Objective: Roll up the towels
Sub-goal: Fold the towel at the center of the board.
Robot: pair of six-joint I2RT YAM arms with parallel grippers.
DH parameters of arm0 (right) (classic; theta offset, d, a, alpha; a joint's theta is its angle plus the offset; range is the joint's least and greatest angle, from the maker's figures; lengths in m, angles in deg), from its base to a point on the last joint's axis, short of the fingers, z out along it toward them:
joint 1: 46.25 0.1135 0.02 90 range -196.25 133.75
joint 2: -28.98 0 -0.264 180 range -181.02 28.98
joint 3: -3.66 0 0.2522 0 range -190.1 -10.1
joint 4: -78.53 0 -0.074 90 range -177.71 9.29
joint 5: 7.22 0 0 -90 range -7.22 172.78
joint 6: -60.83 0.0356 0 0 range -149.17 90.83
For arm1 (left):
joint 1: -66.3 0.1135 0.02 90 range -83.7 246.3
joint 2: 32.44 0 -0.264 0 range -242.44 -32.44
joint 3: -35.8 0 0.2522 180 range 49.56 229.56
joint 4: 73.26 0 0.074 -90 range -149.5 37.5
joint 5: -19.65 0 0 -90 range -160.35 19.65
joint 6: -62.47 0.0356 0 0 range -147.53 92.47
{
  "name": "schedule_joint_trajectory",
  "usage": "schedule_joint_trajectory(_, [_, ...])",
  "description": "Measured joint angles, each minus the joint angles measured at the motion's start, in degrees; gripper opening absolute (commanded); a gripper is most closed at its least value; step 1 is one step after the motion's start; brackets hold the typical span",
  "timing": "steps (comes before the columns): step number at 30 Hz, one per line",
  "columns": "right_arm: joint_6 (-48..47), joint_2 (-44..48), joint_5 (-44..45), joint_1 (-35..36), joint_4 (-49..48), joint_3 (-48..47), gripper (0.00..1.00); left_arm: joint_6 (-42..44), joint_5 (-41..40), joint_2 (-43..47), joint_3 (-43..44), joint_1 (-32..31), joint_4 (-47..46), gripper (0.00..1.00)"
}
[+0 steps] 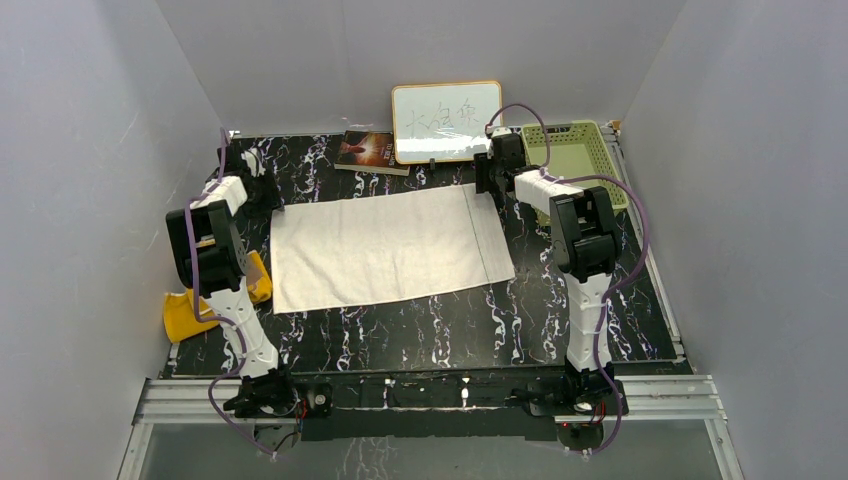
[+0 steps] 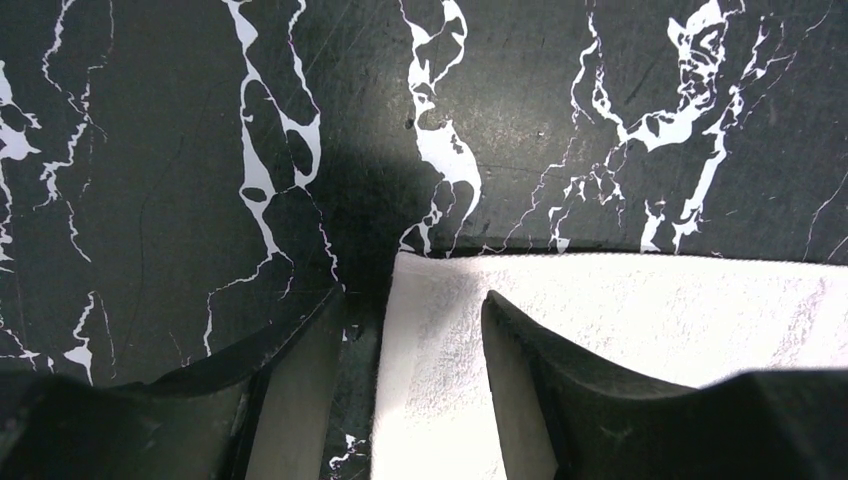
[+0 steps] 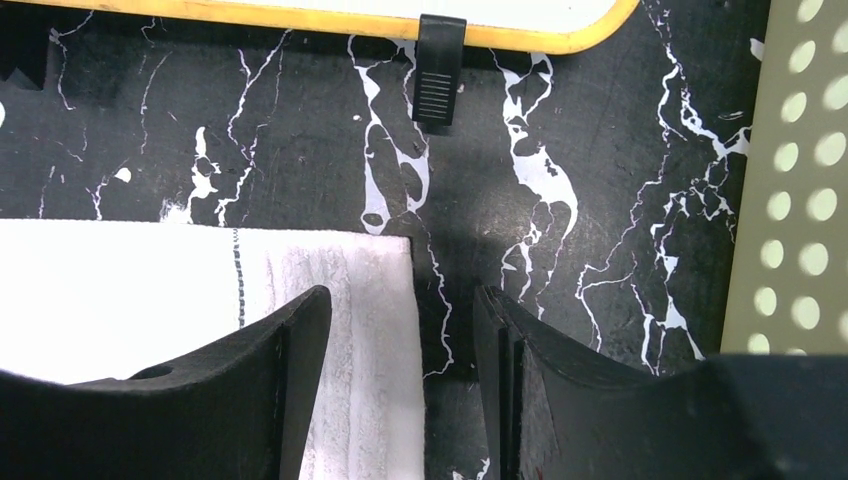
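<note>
The cream-white towel (image 1: 385, 250) lies spread flat on the black marbled table. My left gripper (image 1: 262, 180) is open above its far left corner (image 2: 440, 320), the jaws astride the towel's left edge. My right gripper (image 1: 492, 172) is open above its far right corner (image 3: 370, 290), the jaws astride the right edge. Neither holds the cloth. The orange-yellow towel (image 1: 190, 310) lies crumpled at the table's left edge, partly hidden behind the left arm.
A white-faced board with an orange frame (image 1: 446, 121) stands at the back, its lower edge in the right wrist view (image 3: 330, 18). A dark book (image 1: 370, 150) lies left of it. A green perforated basket (image 1: 580, 160) sits at the back right.
</note>
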Motion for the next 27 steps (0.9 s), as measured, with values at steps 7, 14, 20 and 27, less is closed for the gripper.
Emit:
schedule_joint_trajectory(7, [-0.24, -0.98, -0.17, 0.00, -0.22, -0.70, 0.52, -0.52, -0.44, 0.07, -0.76, 0.00, -1.25, 0.51])
schedule_joint_trajectory(14, [-1.64, -3.10, 0.42, 0.02, -0.44, -2.84, 0.52, 0.15, -1.79, -0.33, -0.55, -0.02, -1.33, 0.48])
schedule_joint_trajectory(20, [-3.61, -3.30, 3.56, 1.18, -0.76, -2.97, 0.44, 1.90, -4.81, -0.48, -0.52, -1.01, -1.33, 0.22])
schedule_joint_trajectory(27, [-4.87, -2.29, 4.44, 2.56, -3.30, -0.35, 0.00, 5.05, -7.08, -0.70, -0.33, -3.30, -1.42, 0.00])
